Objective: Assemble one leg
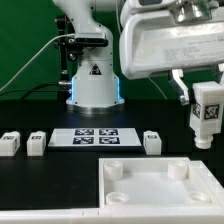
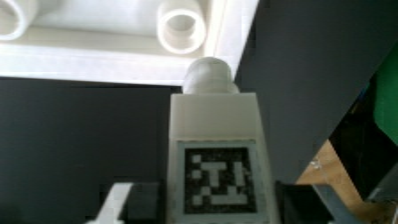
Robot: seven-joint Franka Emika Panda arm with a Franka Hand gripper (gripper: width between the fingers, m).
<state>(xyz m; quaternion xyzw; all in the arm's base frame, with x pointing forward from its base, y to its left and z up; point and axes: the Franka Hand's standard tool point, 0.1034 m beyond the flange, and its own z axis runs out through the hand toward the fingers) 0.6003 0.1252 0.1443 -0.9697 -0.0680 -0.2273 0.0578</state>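
My gripper (image 1: 204, 93) hangs at the exterior view's upper right, shut on the leg (image 1: 207, 115). The leg is a small white oblong block with a black-and-white tag facing out, held upright above the table. Below it lies the large white square slab (image 1: 160, 182) with round corner sockets. In the wrist view the leg (image 2: 217, 130) runs out from between the fingers (image 2: 125, 202). Its rounded tip points toward the slab's edge (image 2: 107, 62), close to a round socket (image 2: 183, 28). The gripper (image 2: 217, 208) clasps the leg's tagged end.
Three more small white blocks lie on the black table: two at the exterior view's left (image 1: 10, 143) (image 1: 36, 142) and one further right (image 1: 152, 141). The marker board (image 1: 94, 138) lies between them. The robot's base (image 1: 93, 85) stands behind.
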